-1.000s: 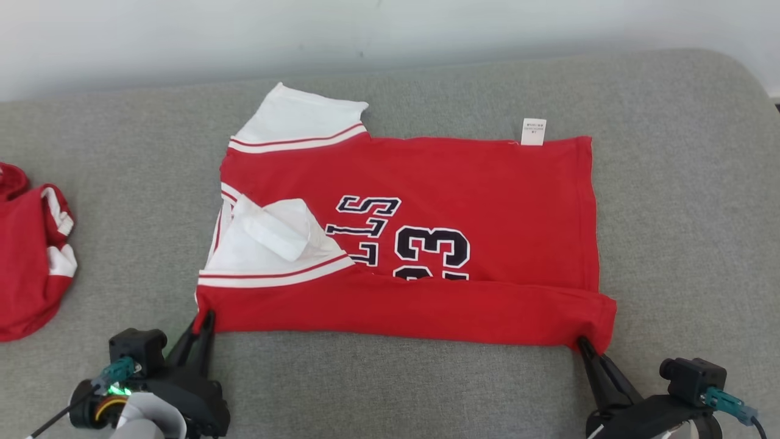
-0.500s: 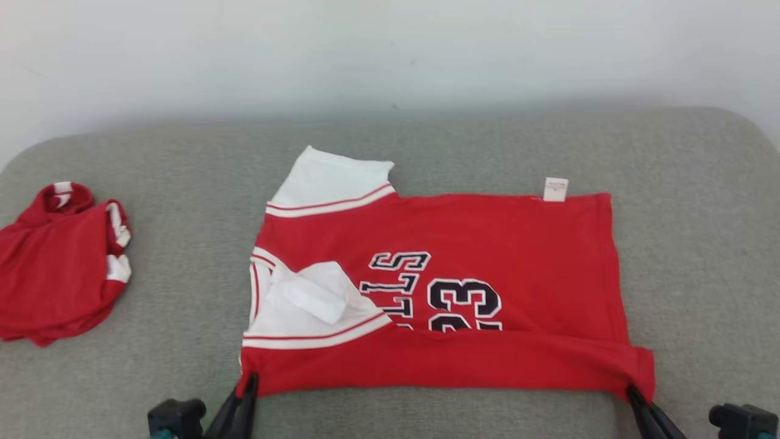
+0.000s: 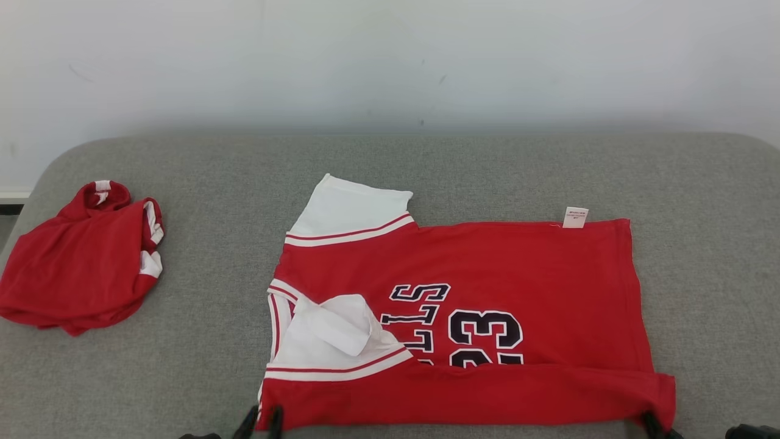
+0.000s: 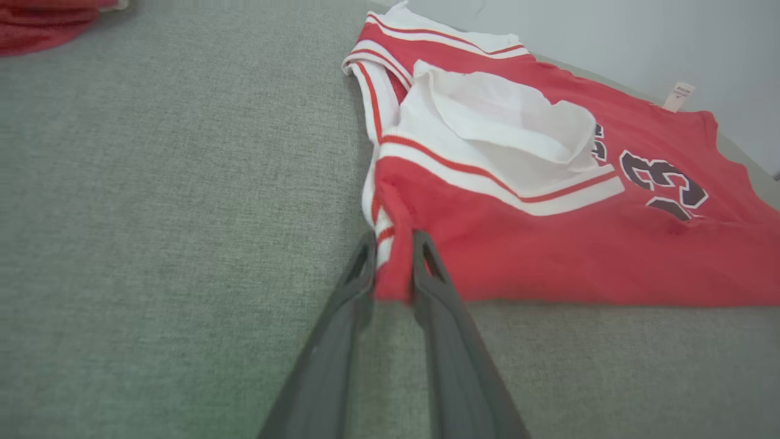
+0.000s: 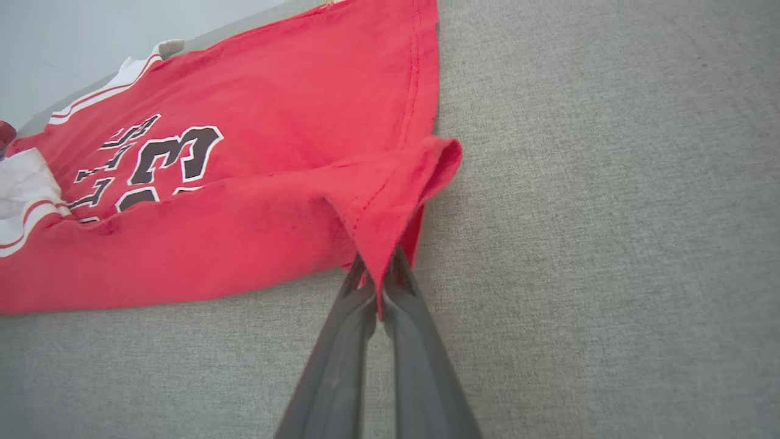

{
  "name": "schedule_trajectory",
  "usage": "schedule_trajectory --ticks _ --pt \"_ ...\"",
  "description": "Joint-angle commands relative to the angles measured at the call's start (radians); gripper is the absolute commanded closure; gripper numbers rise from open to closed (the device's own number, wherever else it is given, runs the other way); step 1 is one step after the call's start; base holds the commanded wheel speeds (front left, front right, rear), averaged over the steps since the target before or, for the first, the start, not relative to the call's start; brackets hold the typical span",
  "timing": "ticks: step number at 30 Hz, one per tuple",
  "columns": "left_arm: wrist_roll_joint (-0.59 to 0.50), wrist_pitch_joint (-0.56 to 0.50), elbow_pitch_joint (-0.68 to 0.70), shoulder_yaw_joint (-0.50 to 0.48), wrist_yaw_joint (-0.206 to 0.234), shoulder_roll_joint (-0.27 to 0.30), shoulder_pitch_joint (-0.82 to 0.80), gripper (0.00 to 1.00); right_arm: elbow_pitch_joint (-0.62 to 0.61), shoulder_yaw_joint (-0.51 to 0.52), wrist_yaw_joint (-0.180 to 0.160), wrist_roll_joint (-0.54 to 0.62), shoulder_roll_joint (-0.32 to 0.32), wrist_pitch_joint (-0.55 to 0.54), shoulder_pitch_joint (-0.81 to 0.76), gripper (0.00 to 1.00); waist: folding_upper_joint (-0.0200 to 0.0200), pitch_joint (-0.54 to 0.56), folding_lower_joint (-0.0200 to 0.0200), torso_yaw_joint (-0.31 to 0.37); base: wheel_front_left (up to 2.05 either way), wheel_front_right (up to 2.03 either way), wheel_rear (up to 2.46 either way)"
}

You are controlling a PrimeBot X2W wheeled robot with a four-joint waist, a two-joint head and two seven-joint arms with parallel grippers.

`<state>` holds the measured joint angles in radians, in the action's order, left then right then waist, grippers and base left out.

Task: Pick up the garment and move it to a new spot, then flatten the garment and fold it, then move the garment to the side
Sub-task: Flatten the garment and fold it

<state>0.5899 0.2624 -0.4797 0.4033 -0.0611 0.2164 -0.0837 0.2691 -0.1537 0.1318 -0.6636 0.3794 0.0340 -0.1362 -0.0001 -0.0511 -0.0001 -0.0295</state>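
Garment corner between newly parted jaws of left gripper, right gripper clamped on hem

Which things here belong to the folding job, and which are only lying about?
Belong to the job:
red jersey, flat and partly folded
left gripper, fingers parted around one near corner
right gripper, shut on the other near corner

Lying about:
bundled red garment at the left
grey cushion, only the work surface
white wall
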Motion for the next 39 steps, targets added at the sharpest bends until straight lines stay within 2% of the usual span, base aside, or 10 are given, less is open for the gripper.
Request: schedule_trajectory --ticks 1,6,11,15,22,27,39 --pt "-0.013 0.003 0.000 -0.005 0.005 -0.007 0.009 0.00 -0.006 0.008 -0.002 0.017 -0.013 -0.006 -0.010 0.00 0.0001 0.002 0.0001 0.002 0.00 0.00 0.00" --pt "-0.032 0.003 0.039 -0.051 0.014 -0.013 0.017 0.00 -0.038 0.040 -0.002 0.054 -0.042 0.011 0.003 0.00 0.0001 0.010 0.0001 0.015 0.00 0.00 0.00" --pt "-0.098 0.003 0.147 -0.157 0.039 -0.021 0.035 0.00 -0.082 0.065 -0.002 0.089 -0.061 0.079 0.026 0.00 0.0001 0.018 0.0001 0.029 0.00 0.00 0.00" --pt "-0.158 0.003 0.226 -0.236 0.038 -0.030 0.046 0.00 -0.101 0.094 -0.002 0.120 -0.102 0.140 0.053 0.00 0.0001 0.027 0.0001 0.035 0.00 0.00 0.00" --pt "-0.270 0.004 0.310 -0.318 0.023 -0.055 0.039 0.00 -0.110 0.090 -0.002 0.215 -0.154 0.206 0.095 0.00 0.0001 0.039 0.0001 0.039 0.00 0.00 0.00" --pt "-0.326 0.004 0.334 -0.343 -0.010 -0.056 0.030 0.00 -0.116 0.086 -0.002 0.271 -0.171 0.224 0.115 0.00 0.0001 0.044 0.0001 0.045 0.00 0.00 0.00" --pt "-0.369 0.004 0.374 -0.420 -0.043 -0.074 0.072 0.00 -0.128 0.109 -0.002 0.332 -0.206 0.231 0.124 0.00 0.0001 0.046 0.0001 0.057 0.00 0.00 0.00"
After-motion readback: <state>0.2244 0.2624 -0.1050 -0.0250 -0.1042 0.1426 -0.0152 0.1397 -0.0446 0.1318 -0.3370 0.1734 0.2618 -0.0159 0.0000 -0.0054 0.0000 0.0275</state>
